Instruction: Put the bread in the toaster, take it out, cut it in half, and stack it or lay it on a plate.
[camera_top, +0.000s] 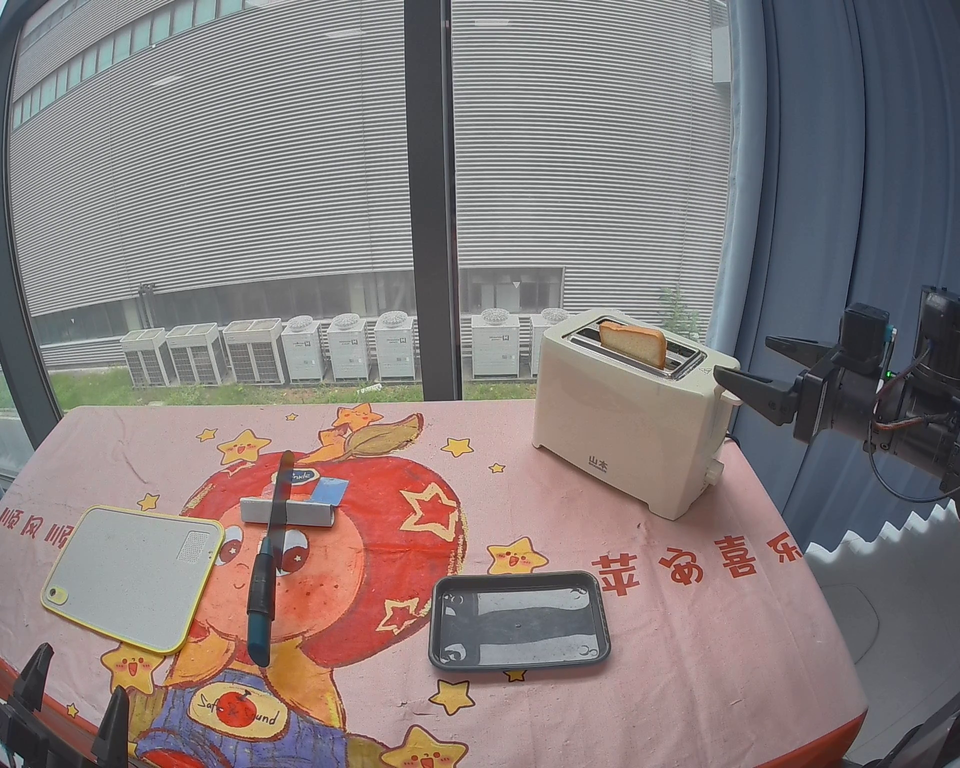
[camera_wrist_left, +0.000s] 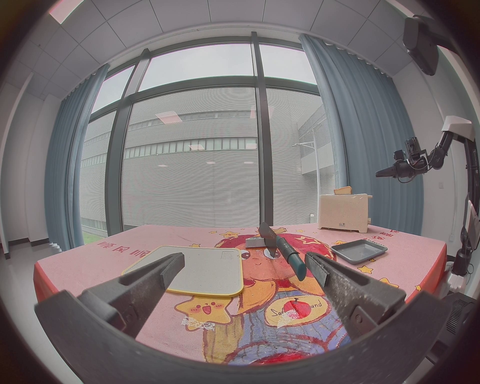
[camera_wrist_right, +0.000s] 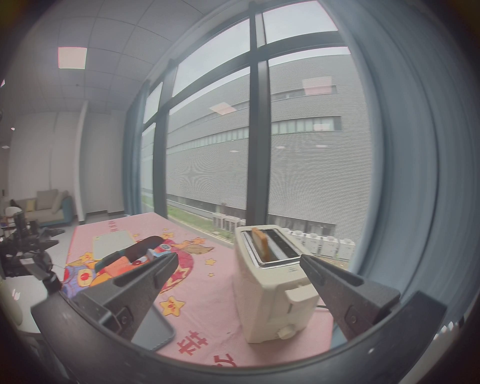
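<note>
With the right gripper spread and empty at frame right, the bread could be crushed, or the toaster shoved, by a misjudged approach.

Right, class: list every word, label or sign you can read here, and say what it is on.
Tablecloth: red characters near both side edges, too stylised to quote.
Apple badge on it: lettering too blurred.
Toaster front: small mark, too small to read.
</note>
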